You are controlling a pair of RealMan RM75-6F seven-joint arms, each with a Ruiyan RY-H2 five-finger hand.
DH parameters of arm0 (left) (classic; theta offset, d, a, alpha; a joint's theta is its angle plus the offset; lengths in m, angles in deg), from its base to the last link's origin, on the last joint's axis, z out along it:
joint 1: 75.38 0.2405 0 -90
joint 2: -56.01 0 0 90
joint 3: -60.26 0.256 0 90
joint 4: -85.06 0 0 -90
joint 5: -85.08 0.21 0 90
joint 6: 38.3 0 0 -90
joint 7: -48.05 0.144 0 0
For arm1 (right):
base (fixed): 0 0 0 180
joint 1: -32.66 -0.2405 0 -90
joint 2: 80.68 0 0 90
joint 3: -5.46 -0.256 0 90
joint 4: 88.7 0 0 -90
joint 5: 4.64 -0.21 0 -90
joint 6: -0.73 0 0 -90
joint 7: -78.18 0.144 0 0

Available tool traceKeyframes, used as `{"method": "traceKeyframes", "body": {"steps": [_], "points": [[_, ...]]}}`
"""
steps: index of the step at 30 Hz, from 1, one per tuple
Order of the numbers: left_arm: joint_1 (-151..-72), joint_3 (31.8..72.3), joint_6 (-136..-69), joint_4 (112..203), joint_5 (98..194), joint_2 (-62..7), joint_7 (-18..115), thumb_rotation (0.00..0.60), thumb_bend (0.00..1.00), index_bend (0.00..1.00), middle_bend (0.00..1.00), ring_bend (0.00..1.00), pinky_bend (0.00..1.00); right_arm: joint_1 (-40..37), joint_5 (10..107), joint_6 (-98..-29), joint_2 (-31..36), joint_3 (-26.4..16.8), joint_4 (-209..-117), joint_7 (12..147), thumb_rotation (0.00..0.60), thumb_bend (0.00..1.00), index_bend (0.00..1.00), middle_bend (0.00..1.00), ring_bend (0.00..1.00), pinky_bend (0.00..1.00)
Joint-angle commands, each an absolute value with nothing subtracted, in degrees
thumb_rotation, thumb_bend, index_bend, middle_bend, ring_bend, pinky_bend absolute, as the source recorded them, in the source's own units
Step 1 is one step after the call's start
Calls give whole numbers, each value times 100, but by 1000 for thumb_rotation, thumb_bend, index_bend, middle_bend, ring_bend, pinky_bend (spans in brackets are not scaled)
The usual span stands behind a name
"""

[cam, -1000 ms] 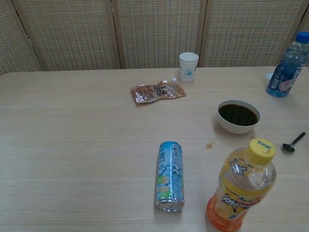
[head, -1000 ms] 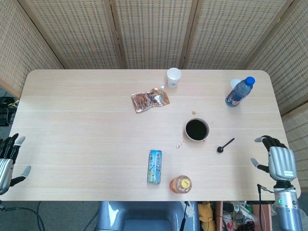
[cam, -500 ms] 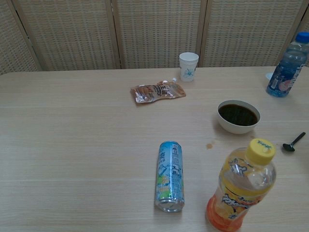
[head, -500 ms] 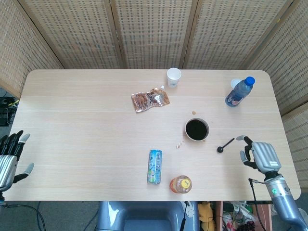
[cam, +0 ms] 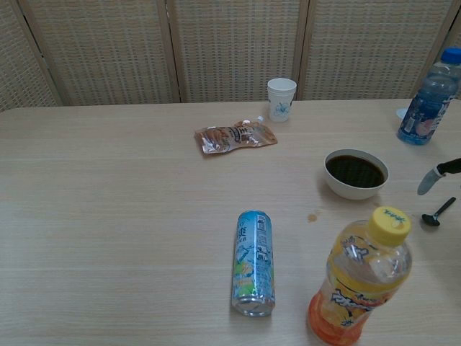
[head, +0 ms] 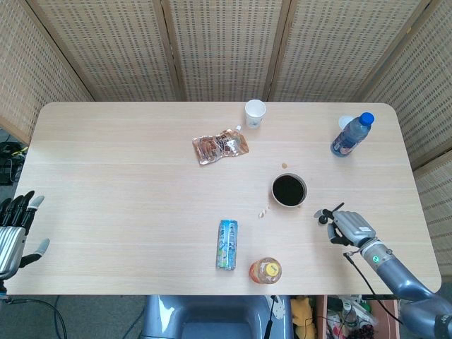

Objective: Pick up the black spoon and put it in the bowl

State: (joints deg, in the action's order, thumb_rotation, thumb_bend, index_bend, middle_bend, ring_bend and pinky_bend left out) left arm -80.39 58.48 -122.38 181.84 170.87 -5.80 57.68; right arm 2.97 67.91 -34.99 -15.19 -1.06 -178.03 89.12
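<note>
A bottle (cam: 360,287) and a can (cam: 253,262) sit near the bowl (cam: 356,173). The small black spoon (cam: 438,212) lies on the tabletop (head: 127,183) beside the bowl, under the right hand (head: 349,226), fingers spread, empty. The left hand (head: 14,233) is likewise released.

Right hand (head: 349,225) extended, left hand (head: 13,232) idle (fingers apart)

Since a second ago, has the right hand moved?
Yes. The right hand has moved left across the table, toward the bowl, and now hovers over the black spoon.
</note>
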Motion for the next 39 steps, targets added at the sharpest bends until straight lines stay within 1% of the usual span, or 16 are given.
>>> {"method": "traceKeyframes", "body": {"steps": [1,8,14,39], "points": [[-8042,5852,-12223,18182,17074,-585,5763,600,324,0,0,0,0,207,6736,-3374,-1363,-49,-17640,8943,600,988,263,939,993,1000],[-8050,5874,-12166,18145,17032,-619,5732,600,324,0,0,0,0,34,6539,-3163,-1021,51,-17225,8877,600,989,263,940,993,1000],[-8053,5885,-12136,18117,17005,-637,5703,600,323,0,0,0,0,-29,6408,-3126,-910,103,-17078,8806,600,989,263,941,994,1000],[-8059,5910,-12102,18052,16970,-693,5665,600,323,0,0,0,0,-176,5922,-2960,-740,263,-16645,8609,600,989,263,941,994,1000]]}}
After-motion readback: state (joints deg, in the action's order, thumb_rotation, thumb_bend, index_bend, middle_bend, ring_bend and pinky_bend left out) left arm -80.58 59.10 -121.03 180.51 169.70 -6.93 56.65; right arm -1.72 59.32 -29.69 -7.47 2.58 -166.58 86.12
